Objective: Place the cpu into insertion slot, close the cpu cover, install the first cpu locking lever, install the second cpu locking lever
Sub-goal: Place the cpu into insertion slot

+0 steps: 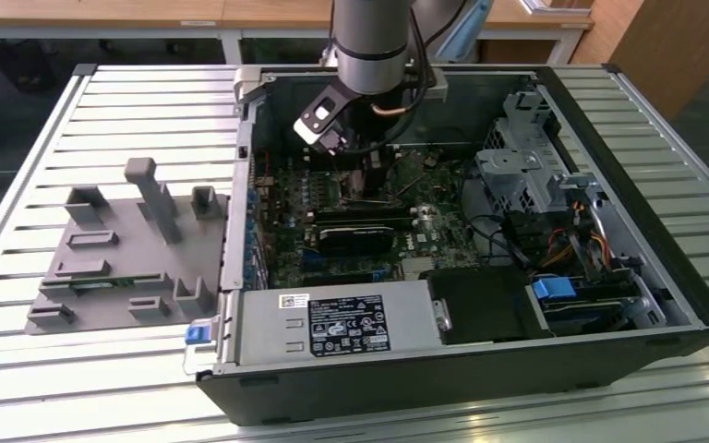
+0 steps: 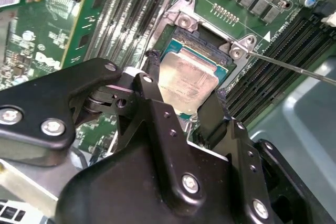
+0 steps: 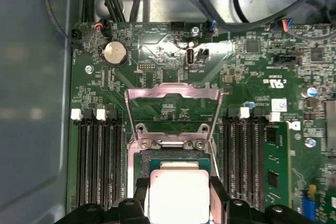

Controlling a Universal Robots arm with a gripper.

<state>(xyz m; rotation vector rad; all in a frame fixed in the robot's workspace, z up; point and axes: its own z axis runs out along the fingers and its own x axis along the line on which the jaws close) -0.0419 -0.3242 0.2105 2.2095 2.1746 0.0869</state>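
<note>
The cpu (image 2: 188, 80) shows its dull silvery face between my two black fingers (image 2: 148, 85). My gripper (image 2: 186, 77) is shut on its edges and holds it over the insertion slot (image 2: 207, 43), tilted slightly; whether it touches the socket I cannot tell. In the first wrist view the cpu (image 3: 178, 192) sits between the fingertips just below the slot's hinge edge (image 3: 173, 155). The cpu cover (image 3: 173, 93) stands flipped open beyond the slot. A thin metal locking lever (image 2: 289, 66) sticks out beside the socket. In the exterior view my gripper (image 1: 373, 173) reaches down into the open computer case (image 1: 650, 240).
Long black memory slots (image 3: 100, 166) flank the socket on both sides. A silvery grey power supply (image 1: 342, 323), drive cage (image 1: 521, 175) and cables (image 1: 576, 245) crowd the case. A grey fixture (image 1: 121, 258) lies on the slatted table (image 1: 34, 388) at the exterior view's left.
</note>
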